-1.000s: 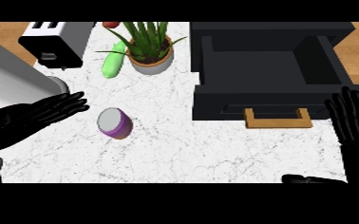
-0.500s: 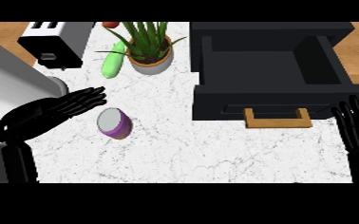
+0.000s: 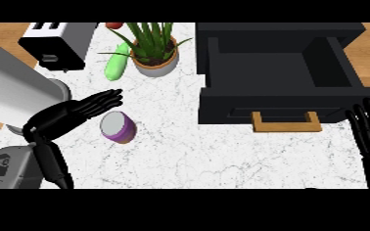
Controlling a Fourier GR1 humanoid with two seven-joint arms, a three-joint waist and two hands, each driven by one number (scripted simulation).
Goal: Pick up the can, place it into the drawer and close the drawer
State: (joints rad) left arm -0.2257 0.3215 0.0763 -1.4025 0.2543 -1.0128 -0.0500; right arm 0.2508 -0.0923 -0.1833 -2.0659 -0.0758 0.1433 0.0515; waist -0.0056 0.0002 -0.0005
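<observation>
Closing in on the can (image 3: 118, 127): the left hand (image 3: 77, 111) has been moved from the counter's left edge to just beside it, fingers extended, nothing gripped yet. The can stands upright on the marble, well left of the open drawer (image 3: 274, 71). The right hand (image 3: 359, 127) is rested open at the right edge, lower than before. A potted plant (image 3: 153, 54), cucumber (image 3: 115, 66) and toaster (image 3: 54, 41) are behind; the can-to-drawer path is judged unobstructed

We can read no text, label, brand or number anywhere here. The can (image 3: 118, 127) well left of the drawer (image 3: 278, 73) shows us only a plain purple side.
</observation>
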